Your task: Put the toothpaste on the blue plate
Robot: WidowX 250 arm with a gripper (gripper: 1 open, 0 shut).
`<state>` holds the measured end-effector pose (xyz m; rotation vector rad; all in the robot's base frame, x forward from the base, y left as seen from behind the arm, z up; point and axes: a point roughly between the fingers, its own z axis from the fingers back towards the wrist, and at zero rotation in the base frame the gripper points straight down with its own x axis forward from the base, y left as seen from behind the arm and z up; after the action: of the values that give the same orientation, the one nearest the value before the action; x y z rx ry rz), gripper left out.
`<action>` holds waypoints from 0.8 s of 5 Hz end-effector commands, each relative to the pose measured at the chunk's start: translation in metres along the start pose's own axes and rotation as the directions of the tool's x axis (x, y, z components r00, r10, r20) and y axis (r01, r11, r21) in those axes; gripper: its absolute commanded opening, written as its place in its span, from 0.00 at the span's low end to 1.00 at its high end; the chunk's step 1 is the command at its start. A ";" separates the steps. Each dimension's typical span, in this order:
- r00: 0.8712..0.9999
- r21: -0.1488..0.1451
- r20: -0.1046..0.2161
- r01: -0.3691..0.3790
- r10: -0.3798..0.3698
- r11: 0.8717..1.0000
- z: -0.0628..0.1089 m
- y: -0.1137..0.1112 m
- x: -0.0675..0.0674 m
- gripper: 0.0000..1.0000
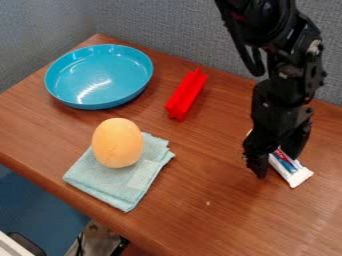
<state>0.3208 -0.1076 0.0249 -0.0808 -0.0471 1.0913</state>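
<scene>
The jaws (275, 165) stand wide open, reaching down over the upper end of the toothpaste (289, 169). One side comes down to the left of the tube in the view, and the dark fingers hide its far end. Nothing shows the tube being gripped; whether a finger touches it cannot be told. It lies on the desk (201, 220), its white crimped end toward the viewer, well apart from the blue plate (99, 77) and diagonally across from it.

The wide spread probably serves to let the fingers pass either side of the narrow tube before they close. The arm seems to be lining up for the grasp, so the task is at its approach stage, with the carry to the plate all ahead. Closing off-centre could pinch only the end and let the tube swivel; a slim, light thing like this might also slide.

The red bar (187, 94) lies just beside the plate, on the side toward the arm, close to the likely route, so a good lift would help to clear it. Nearer the viewer than the plate, the orange, egg-shaped thing (118, 143) sits on the folded teal cloth (119, 177), which may keep it from rolling. The plate lies upright with its hollow facing up, ready to receive the tube.
</scene>
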 end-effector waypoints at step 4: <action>0.999 -0.051 0.034 -0.027 0.029 0.998 0.014 -0.012 0.017 0.00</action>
<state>0.3268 -0.0993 0.0270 -0.0763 -0.0650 1.1153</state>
